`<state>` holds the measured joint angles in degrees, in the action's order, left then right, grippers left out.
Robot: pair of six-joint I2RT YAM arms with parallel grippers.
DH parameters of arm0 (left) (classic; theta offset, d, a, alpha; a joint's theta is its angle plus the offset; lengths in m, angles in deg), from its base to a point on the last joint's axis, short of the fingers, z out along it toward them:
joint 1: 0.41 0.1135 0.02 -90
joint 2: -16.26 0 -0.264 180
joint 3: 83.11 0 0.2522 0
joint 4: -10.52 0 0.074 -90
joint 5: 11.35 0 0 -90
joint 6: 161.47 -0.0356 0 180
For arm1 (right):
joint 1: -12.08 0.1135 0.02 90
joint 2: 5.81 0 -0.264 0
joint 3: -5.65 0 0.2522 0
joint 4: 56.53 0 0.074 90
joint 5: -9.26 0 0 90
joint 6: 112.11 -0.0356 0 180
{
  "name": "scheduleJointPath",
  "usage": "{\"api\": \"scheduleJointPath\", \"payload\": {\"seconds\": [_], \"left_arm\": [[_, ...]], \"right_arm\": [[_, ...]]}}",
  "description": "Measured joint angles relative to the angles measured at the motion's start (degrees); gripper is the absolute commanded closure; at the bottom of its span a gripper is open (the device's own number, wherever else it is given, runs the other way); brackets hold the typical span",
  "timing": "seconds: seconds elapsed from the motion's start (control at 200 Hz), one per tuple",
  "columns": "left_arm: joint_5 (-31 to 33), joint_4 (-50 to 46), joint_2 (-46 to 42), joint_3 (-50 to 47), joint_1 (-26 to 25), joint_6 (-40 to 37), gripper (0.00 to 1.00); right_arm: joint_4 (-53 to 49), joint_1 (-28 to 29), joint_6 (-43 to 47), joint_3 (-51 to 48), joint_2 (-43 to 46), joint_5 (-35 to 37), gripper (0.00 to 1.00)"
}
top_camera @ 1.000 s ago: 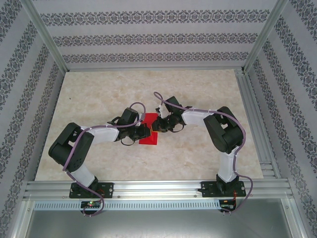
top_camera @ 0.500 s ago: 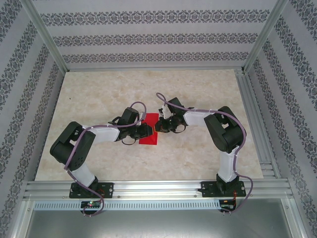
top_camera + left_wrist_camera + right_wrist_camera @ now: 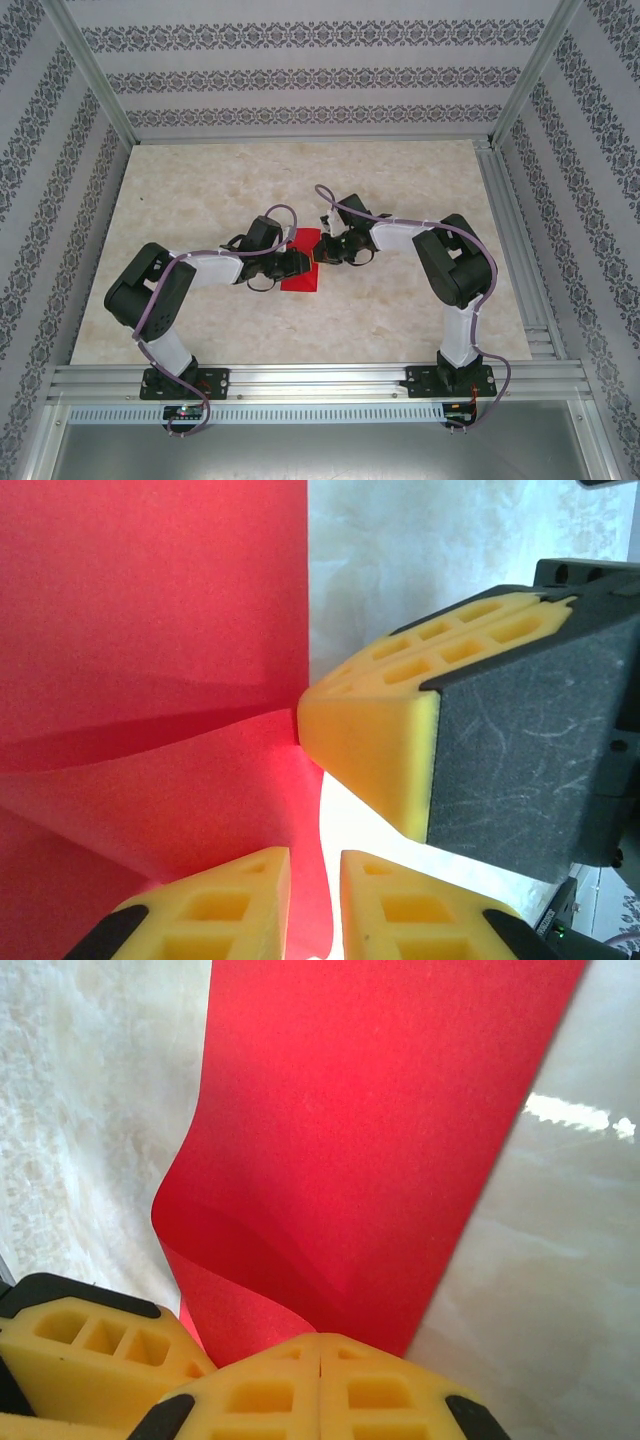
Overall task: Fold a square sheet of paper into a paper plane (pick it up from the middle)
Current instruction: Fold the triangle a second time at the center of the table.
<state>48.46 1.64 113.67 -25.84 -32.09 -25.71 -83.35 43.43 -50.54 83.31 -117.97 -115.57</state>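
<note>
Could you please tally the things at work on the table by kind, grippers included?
Red paper: 1
Grippers: 2 (left gripper, right gripper)
Total: 3

Damask-striped walls [image 3: 300, 80], pale marble tabletop [image 3: 200, 190]

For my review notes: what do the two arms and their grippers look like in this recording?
Both the left arm and right arm have bulky black joints, white links and lilac cables looped along them. The left gripper and right gripper have yellow fingers with rectangular pockets and black backs.
</note>
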Motion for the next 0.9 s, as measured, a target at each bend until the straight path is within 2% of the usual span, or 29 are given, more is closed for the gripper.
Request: {"api": "scheduleJointPath", "payload": {"seconds": [0.899], "left_arm": [[-0.57, 0.17, 2.45, 1.20, 0.00, -0.02, 0.80]], "right_arm": [[-1.95, -0.02, 0.07, 0.87, -0.76, 2.71, 0.92]]}}
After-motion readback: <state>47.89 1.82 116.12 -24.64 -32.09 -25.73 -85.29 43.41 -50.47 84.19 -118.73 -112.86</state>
